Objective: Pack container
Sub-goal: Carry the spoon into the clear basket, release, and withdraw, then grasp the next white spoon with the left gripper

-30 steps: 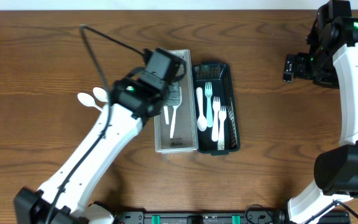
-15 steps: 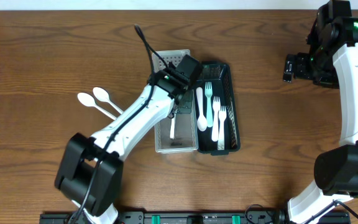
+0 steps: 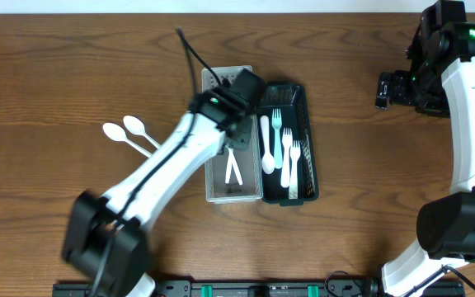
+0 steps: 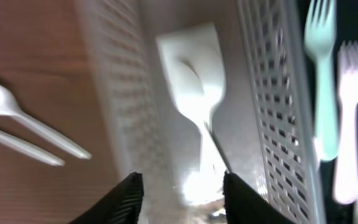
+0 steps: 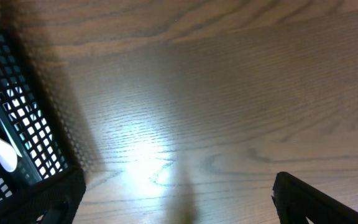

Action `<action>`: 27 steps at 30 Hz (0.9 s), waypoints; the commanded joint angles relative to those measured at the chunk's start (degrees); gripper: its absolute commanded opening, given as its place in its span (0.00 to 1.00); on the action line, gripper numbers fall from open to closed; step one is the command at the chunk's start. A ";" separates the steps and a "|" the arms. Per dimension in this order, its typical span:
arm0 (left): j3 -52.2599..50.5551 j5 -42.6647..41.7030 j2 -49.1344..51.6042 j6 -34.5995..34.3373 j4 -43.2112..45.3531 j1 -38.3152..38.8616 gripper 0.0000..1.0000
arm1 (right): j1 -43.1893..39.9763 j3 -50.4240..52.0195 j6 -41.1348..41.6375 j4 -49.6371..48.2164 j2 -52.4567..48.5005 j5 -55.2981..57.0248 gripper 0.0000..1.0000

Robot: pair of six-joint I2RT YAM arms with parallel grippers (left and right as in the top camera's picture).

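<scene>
Two spoons (image 3: 124, 130) lie loose on the table (image 3: 56, 66), off to the left of the left gripper (image 4: 179, 183) and not yet packed. In the wrist view they show as pale, blurred shapes outside the basket wall.

The left gripper hangs over the grey basket (image 3: 221, 194). Its fingers (image 4: 128, 198) are about half open with nothing pinched between them. Straight ahead of it, on the basket floor, lies a white spoon (image 4: 194, 71), its bowl away from the gripper and its handle running back toward it. From overhead the contents look like two thin white pieces crossed, though blur keeps me from counting them surely.

Just to the right of this gripper, touching the grey basket along its long side, sits the black basket (image 3: 302, 97). It holds pale forks (image 3: 288, 157) laid lengthwise, side by side.

Well off to the right, apart from both baskets, the right gripper (image 5: 176, 183) hovers over bare table, spread open and empty.

The packing looks mostly done. The black basket seems filled and sorted, and the grey one has received its first pieces. What appears left is to fetch the two spoons from the table and drop them in with the others.

Both baskets are shallow, rectangular and mesh-walled. The grey one has plenty of free floor toward the end nearest the gripper.
</scene>
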State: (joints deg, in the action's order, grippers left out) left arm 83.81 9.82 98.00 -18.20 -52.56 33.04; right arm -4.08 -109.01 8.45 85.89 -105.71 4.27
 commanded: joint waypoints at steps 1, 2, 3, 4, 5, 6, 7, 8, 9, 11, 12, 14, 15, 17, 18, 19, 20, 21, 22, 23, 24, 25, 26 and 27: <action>4.44 6.93 -10.05 0.79 -0.70 -4.15 0.50 | 0.39 0.07 -0.81 0.09 0.02 -0.22 0.99; 4.44 6.99 -12.00 0.76 -0.74 -6.12 0.51 | 0.39 0.09 -0.81 0.15 0.02 -0.24 0.99; 4.44 6.99 -13.68 0.28 -0.98 -8.31 0.53 | 0.39 0.07 -0.81 0.28 0.02 -0.24 0.99; 4.44 6.99 -15.19 -0.61 -1.31 -11.39 0.55 | 0.39 0.09 -0.81 0.33 0.04 -0.24 0.99; 4.44 6.95 -16.15 -1.92 -1.79 -14.29 0.62 | 0.39 0.09 -0.81 0.33 0.02 -0.24 0.99; 4.44 6.73 -16.68 -3.65 -2.38 -17.38 0.64 | 0.39 0.09 -0.79 0.33 0.02 -0.26 0.99; 4.44 5.64 -16.85 -5.05 -3.02 -20.55 0.65 | 0.39 0.07 -0.79 0.33 0.02 -0.28 0.99; 4.42 3.37 -16.68 -6.21 -3.78 -24.15 0.67 | 0.39 0.07 -0.81 0.33 0.02 -0.66 0.99; 4.26 0.74 -16.17 -7.19 -4.24 -27.08 0.69 | 0.39 0.09 -0.81 0.31 0.04 -1.29 0.99; 3.48 -5.38 -14.38 -9.57 -4.59 -32.85 0.73 | 0.39 0.09 -0.83 0.22 0.02 -2.23 0.99; 3.17 -6.75 -13.51 -10.60 -4.66 -34.47 0.74 | 0.39 0.07 -0.83 0.20 0.02 -2.25 0.99; 2.29 -8.17 -10.73 -13.40 -4.79 -37.66 0.74 | 0.39 0.07 -0.83 0.22 0.02 -2.21 0.99; 1.99 -8.15 -9.27 -14.56 -4.94 -38.71 0.75 | 0.39 0.07 -0.83 0.22 0.02 -2.21 0.99; 1.73 -8.15 -5.62 -15.61 -5.29 -40.15 0.78 | 0.39 0.09 -0.83 0.22 0.02 -2.21 0.99; 1.73 -8.15 -3.87 -15.58 -5.44 -40.50 0.79 | 0.39 0.09 -0.83 0.24 0.02 -2.21 0.99; 1.73 -8.15 -2.08 -15.58 -5.53 -40.72 0.83 | 0.39 0.07 -0.83 0.24 0.02 -2.21 0.99; 1.73 -8.15 -0.24 -15.58 -5.60 -40.74 0.85 | 0.39 0.07 -0.85 0.26 0.02 -2.21 0.99; 1.73 -8.15 1.79 -15.56 -5.60 -40.74 0.87 | 0.39 0.07 -0.85 0.26 0.02 -2.21 0.99; 1.73 -8.15 3.54 -15.56 -5.60 -40.74 0.88 | 0.39 0.09 -0.85 0.28 0.02 -2.21 0.99; 1.73 -8.15 5.18 -15.58 -5.60 -40.74 0.89 | 0.39 0.07 -0.85 0.28 0.02 -2.21 0.99; 1.73 -8.15 6.80 -15.58 -5.60 -40.74 0.89 | 0.39 0.07 -0.85 0.28 0.02 -2.21 0.99; 1.73 -8.17 8.55 -15.65 -5.60 -40.74 0.89 | 0.39 0.07 -0.85 0.28 0.02 -2.21 0.99; 1.73 -8.17 9.92 -16.15 -5.64 -40.74 0.90 | 0.39 0.09 -0.87 0.28 0.02 -2.19 0.99; 1.73 -8.20 11.30 -16.57 -5.68 -40.74 0.90 | 0.39 0.09 -0.92 0.28 0.02 -2.16 0.99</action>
State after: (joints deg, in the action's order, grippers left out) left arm 85.80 1.91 106.19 -33.19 -57.89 -7.66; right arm -4.08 -109.01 8.45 86.08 -105.71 2.33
